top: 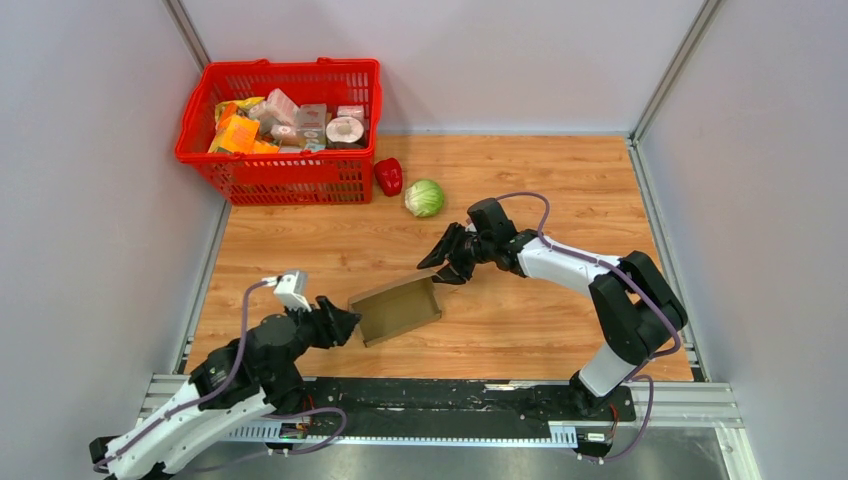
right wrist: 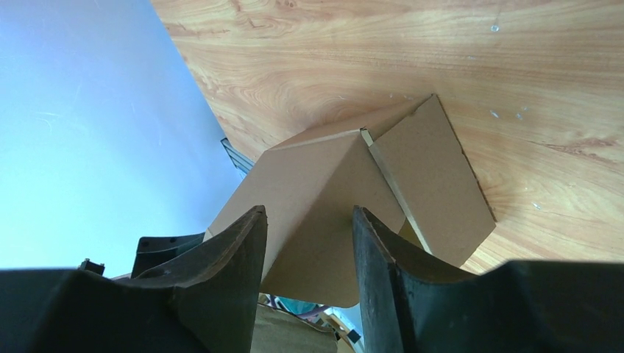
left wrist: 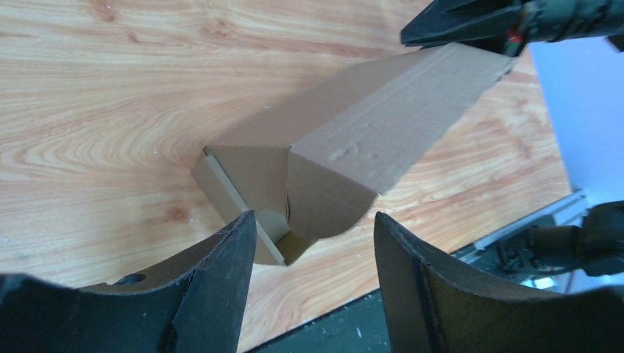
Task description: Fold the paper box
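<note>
- The paper box [top: 398,308] lay on its side on the wooden counter [top: 570,180], near the front edge and between my two arms, part-folded with one flap flat on the wood.
- My left fingers [top: 340,322] were spread apart at the box's left end, gripping nothing. In the left wrist view its rounded flap sat in the gap between them.
- My right fingers [top: 450,258] were also released, their tips at the box's far right corner.
- Well behind, by the back wall, stood a red basket [top: 280,66] of packages, with a small red item [top: 388,176] and a cabbage [top: 425,198] just beside it.
</note>
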Tool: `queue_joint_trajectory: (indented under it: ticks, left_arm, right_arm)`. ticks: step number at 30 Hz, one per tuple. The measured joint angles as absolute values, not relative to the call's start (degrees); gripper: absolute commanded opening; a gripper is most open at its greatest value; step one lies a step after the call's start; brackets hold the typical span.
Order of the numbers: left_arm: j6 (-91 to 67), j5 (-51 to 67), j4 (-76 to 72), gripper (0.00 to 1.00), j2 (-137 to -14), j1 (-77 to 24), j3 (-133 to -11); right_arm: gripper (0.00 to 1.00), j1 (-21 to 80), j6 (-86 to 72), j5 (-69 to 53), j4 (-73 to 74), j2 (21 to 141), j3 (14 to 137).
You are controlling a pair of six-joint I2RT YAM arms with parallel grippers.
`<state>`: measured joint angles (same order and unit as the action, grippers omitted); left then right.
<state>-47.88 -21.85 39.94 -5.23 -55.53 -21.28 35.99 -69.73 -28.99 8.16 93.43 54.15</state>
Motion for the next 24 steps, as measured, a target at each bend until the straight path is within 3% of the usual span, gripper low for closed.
queue_joint_trajectory:
  ticks: [4,9,14,19,24]
  left_arm:
    - [-50.09,-22.48,46.39,0.73,-0.54,-55.53,-25.76]
    - [-58.33,-26.59,54.59,0.72,-1.02,-55.55,-32.67]
    - [-65.54,-30.76,59.53,0.85,-16.62,-55.51,-42.94]
    - [-68.36,-28.36,59.11,0.85,-31.14,-46.85,-50.19]
    - [-71.35,-18.09,58.83,0.85,-34.35,-35.44,-49.10]
  right_arm:
    - [0.50,35.97,-69.63,-29.17,7.86,93.43,54.15]
    - [0.50,35.97,-69.25,-29.45,7.81,93.43,54.15]
    - [0.49,35.97,-68.71,-29.65,7.84,93.43,54.15]
    - [0.49,35.97,-68.47,-30.11,7.84,93.45,54.15]
    - [0.49,35.97,-67.85,-30.20,7.84,93.45,54.15]
